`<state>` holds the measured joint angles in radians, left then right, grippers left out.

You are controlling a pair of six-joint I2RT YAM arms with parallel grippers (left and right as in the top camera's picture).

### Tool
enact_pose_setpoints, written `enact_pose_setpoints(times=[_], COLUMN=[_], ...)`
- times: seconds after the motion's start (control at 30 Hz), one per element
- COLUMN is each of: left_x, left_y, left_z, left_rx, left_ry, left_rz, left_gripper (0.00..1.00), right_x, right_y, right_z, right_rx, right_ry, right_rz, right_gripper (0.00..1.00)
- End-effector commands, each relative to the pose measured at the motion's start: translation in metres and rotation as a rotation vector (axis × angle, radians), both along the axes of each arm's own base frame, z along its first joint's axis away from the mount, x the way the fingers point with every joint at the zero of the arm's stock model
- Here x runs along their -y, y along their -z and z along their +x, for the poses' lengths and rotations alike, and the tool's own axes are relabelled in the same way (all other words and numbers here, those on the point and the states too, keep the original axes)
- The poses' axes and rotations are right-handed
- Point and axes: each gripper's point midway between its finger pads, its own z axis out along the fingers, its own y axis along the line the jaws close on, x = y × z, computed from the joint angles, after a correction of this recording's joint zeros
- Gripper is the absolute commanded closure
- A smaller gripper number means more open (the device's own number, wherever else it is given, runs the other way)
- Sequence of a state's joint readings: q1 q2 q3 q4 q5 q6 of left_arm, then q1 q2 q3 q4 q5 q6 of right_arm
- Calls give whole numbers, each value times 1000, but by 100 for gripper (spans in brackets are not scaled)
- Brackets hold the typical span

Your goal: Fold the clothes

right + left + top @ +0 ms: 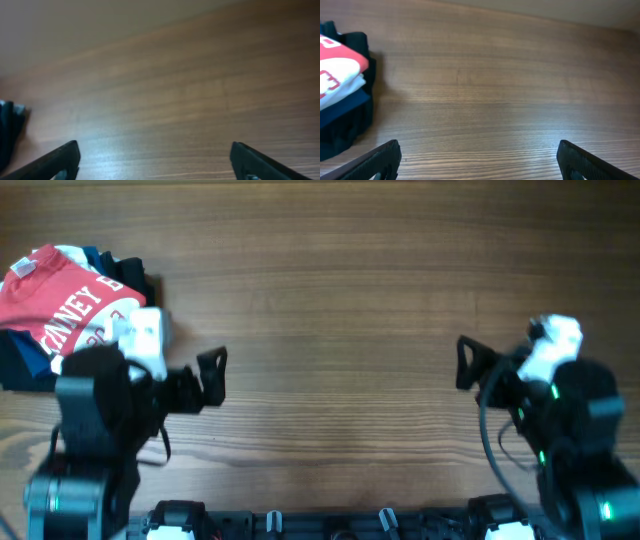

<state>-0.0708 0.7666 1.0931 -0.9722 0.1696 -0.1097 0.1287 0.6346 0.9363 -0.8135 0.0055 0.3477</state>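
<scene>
Near edge of the brown wood-grain surface [340,280]: left pincer [213,377] jaws apart, empty; right pincer [466,365] jaws apart, empty. Toward the far left corner, just beyond the left arm, the red short-sleeved cotton T-shirt with white lettering [70,300] lies on top of a pile of white, navy and black garments [342,107]. Judged step: fetch it. Pinch red cloth only, at a free edge, lift clear, then carry to the bare middle before spreading.

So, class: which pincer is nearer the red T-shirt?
Left. The left pincer sits close by the red T-shirt, just to its right in the overhead view; the right pincer is far on the opposite side.
</scene>
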Motion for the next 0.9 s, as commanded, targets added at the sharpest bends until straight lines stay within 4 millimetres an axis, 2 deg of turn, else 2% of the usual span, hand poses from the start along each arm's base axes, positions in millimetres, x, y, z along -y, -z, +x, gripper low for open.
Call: enact_pose_setpoints(times=[0.0,0.1,0.13,0.3,0.6,0.87], left_x=[-2,-3,-3,-3,-3,-3], left_y=[-2,-13,-10,-5,-5,-5], left_z=[-12,-12,-14,-17,-17,-17], left_rx=[56,105,93,68,68,68], left_ry=[-14,-14,-14,-14,-14,-14], left_rz=[-2,-6,-5,-2,-2,-2], left_gripper=[0,0,0,0,0,0], right_x=[12,12,12,12,12,16], right_y=[1,3,9,21,22,46], right_z=[-20,-30,-32,-36,-36,-54], right_rx=[50,32,0,-68,-90,-200], right_ry=[88,129,167,251,358,403], right_rz=[58,150,217,336,517,492], right_gripper=[0,0,0,0,0,0])
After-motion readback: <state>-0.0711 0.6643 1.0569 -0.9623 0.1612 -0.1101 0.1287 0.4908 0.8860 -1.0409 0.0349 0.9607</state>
